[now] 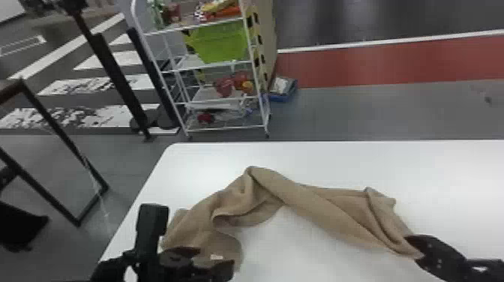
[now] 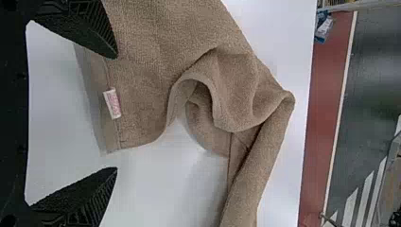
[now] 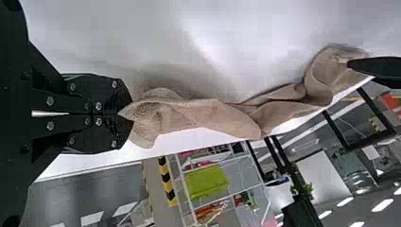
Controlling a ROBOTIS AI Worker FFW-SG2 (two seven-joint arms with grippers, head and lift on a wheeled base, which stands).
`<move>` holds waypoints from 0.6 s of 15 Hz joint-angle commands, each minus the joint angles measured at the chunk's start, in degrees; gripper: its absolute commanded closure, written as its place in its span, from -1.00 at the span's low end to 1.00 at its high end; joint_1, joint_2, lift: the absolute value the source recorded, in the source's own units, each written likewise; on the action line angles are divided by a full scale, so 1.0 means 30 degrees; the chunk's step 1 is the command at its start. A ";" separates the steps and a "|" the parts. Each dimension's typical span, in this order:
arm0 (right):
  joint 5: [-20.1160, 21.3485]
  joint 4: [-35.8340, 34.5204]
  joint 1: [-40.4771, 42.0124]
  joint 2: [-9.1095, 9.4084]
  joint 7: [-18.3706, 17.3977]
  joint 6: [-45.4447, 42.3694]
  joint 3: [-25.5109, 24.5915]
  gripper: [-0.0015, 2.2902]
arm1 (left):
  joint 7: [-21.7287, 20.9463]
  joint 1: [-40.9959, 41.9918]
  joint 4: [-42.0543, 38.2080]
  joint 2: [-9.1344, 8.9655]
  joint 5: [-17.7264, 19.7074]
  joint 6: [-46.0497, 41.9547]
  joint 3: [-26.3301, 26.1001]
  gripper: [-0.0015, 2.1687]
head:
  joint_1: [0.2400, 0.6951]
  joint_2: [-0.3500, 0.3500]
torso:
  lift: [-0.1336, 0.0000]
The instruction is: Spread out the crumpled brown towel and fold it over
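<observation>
Two black grippers: the right gripper [image 3: 129, 114], fingers pinched together on one end of the brown towel [image 1: 292, 195]; the left gripper [image 2: 116, 113], fingers wide apart and empty by the hem with its white label [image 2: 112, 103]. One towel, crumpled, bent in an arch across the white table [image 1: 337, 161], loosely folded at the left, narrow and twisted toward the right gripper. Step in hand, as judged: a secure second hold — left fingers closed squarely on the corner beside the label, right grip kept firm, then both ends drawn apart gently, untwisting the cloth.
</observation>
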 commanded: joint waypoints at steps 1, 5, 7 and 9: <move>-0.0188 -0.0070 0.0080 -0.0047 0.0050 -0.0275 -0.0556 0.83 | 0.0516 0.0071 -0.0057 -0.0050 -0.0106 0.0007 -0.0707 -0.97 | 1.00 0.68 | -0.83; -0.0452 -0.0070 0.0138 0.0012 0.0050 -0.0275 -0.0351 0.83 | 0.1922 0.0628 -0.0203 -0.0050 -0.1278 -0.0345 -0.2290 -0.97 | 1.00 0.57 | -0.83; -0.0481 -0.0099 0.0080 0.0041 0.0050 -0.0157 -0.0293 0.83 | 0.2860 0.1566 -0.0760 -0.0050 -0.1248 -0.1986 -0.2729 -0.97 | 1.00 0.56 | -0.83; -0.0481 -0.0158 0.0109 0.0100 0.0080 0.0018 -0.0293 0.83 | 0.3387 0.1917 -0.1023 -0.0050 -0.1219 -0.2982 -0.3081 -0.96 | 1.00 0.56 | -0.83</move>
